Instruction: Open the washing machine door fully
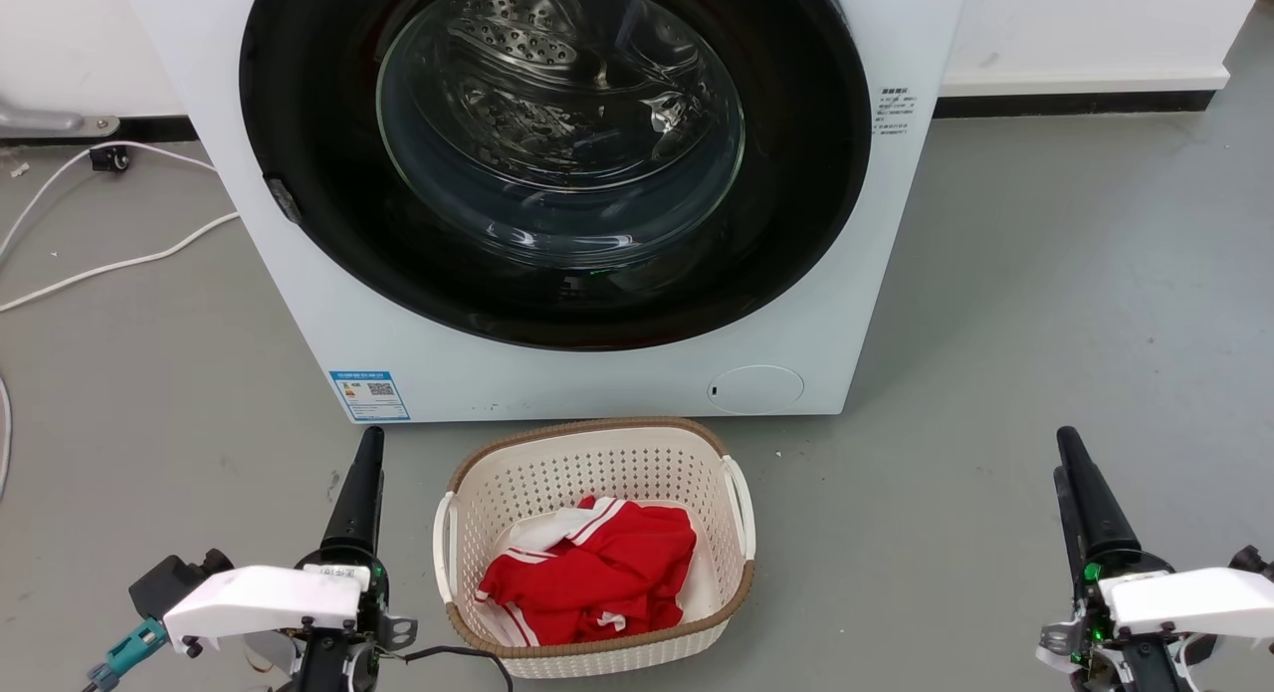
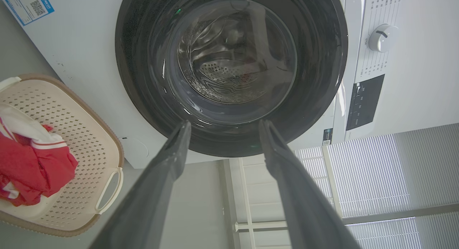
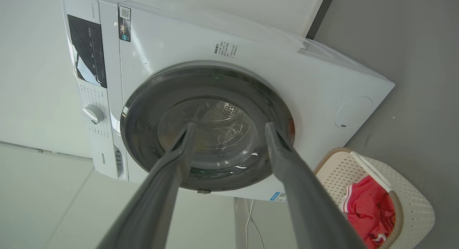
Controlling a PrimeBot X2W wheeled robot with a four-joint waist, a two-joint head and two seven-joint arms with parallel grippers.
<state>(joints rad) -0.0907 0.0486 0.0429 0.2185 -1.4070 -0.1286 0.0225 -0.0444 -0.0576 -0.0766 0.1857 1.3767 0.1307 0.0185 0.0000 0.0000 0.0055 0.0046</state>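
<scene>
The white washing machine [image 1: 557, 383] stands straight ahead. Its round black-rimmed washing machine door [image 1: 796, 174] lies flat against the front, and the steel drum shows through the glass. A small dark catch [image 1: 284, 199] sits on the door's left rim. My left gripper [image 1: 370, 443] rests low at the lower left and my right gripper [image 1: 1067, 441] at the lower right, both well short of the machine. In the left wrist view the left gripper [image 2: 224, 125] is open and empty, pointing at the door [image 2: 229, 62]. The right gripper [image 3: 229, 127] is likewise open before the door [image 3: 208, 127].
A cream perforated basket [image 1: 597, 438] holding red and white cloth stands on the grey floor just in front of the machine, between my arms. White cables [image 1: 100, 269] trail on the floor to the left. A control panel and dial [image 2: 382, 37] sit above the door.
</scene>
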